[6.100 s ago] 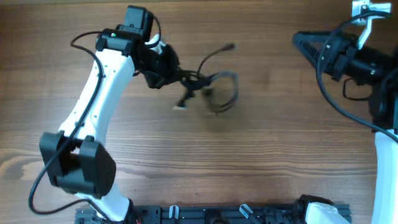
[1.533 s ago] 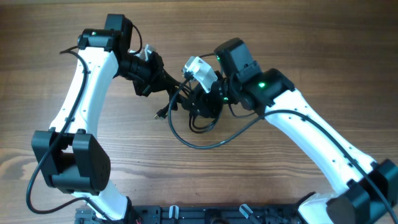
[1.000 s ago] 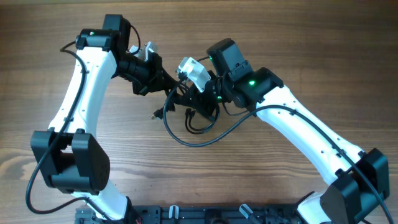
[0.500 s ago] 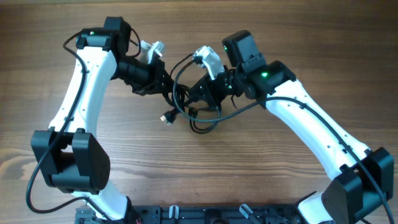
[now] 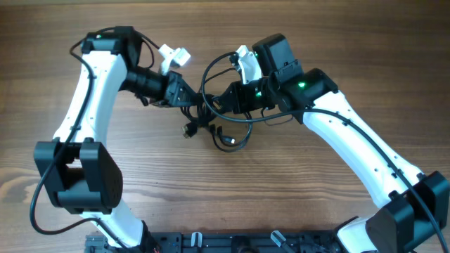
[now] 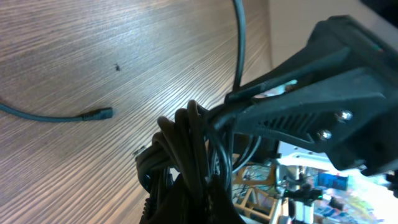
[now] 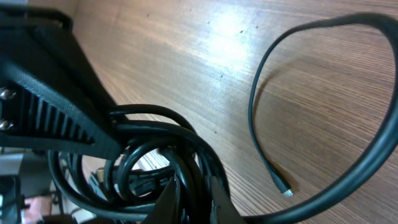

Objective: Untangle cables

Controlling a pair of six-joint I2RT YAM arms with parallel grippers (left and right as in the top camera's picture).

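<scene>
Black cords: the cables [image 5: 211, 118] form one knotted clump over the middle of the wooden counter [image 5: 316, 211], slightly toward its far edge, directly between the two arms. Judged progress: early. No cord lies apart from the others. One long loop [image 5: 211, 70] arches out of the clump toward the far side, a short tail with a plug end [image 5: 188, 131] hangs on the near-left, and a small curl [image 5: 233, 140] hangs in the air just nearer. The core is not yet separated. The wrist views show several strands coiled round each other right at the fingers. Left to do: pull the core open and lay each cord out singly. Pose: the left arm reaches in from the left with its forearm nearly level, and the left claw [image 5: 188, 98] is clenched on the left side of the clump. The right arm comes in from the right, elbow high, and the right claw [image 5: 223, 102] is clenched on the opposite side. The two claws face each other, close together, tips near but with the bundle between. From the right wrist, one free cord sweeps wide across bare wood and ends in a small plug [image 7: 283, 188].
</scene>
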